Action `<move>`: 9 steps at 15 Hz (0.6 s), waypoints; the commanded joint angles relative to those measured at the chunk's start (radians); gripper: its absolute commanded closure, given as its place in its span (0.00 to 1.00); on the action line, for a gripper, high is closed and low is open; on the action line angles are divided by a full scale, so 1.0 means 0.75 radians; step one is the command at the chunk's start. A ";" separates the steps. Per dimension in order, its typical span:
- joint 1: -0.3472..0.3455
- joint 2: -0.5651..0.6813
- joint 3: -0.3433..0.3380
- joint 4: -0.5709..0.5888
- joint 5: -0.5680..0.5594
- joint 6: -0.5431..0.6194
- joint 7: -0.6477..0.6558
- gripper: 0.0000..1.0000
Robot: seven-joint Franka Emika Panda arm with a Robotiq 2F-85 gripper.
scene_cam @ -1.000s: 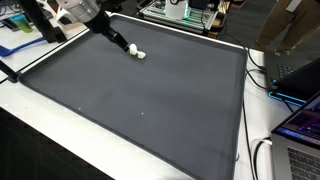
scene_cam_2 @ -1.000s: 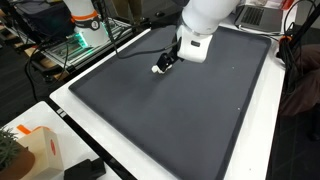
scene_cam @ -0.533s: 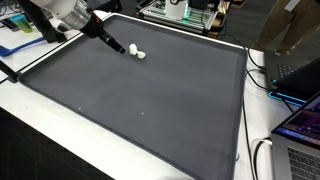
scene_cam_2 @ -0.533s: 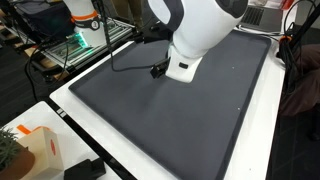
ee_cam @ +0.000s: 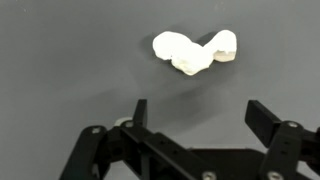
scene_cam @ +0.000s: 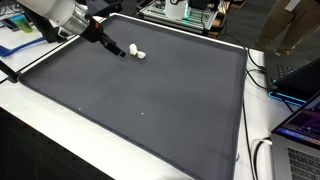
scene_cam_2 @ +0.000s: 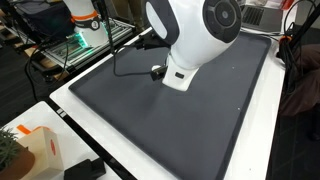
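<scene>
A small lumpy white object [ee_cam: 193, 51] lies on the dark grey mat [ee_cam: 60, 70], ahead of my fingertips in the wrist view. My gripper [ee_cam: 201, 118] is open, its two black fingers wide apart with only mat between them, and it is a little way from the object. In an exterior view the white object [scene_cam: 136, 52] sits near the mat's far left corner, with the gripper [scene_cam: 117, 50] just to its left, close above the mat [scene_cam: 150, 100]. In an exterior view the arm's white body [scene_cam_2: 190, 35] hides most of the object and the fingers.
A white border [scene_cam: 245, 100] frames the mat. Laptops and cables [scene_cam: 295, 80] lie along one side. A rack with green-lit equipment [scene_cam_2: 85, 35] stands beyond the mat. A cardboard box [scene_cam_2: 30, 150] rests on the white table near the corner.
The arm has come down a little near the white object, which is still on the mat. The arm's body has swung noticeably. The fingers have stayed wide apart.
</scene>
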 commanded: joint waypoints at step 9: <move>0.007 0.137 -0.012 0.203 0.007 -0.173 0.084 0.00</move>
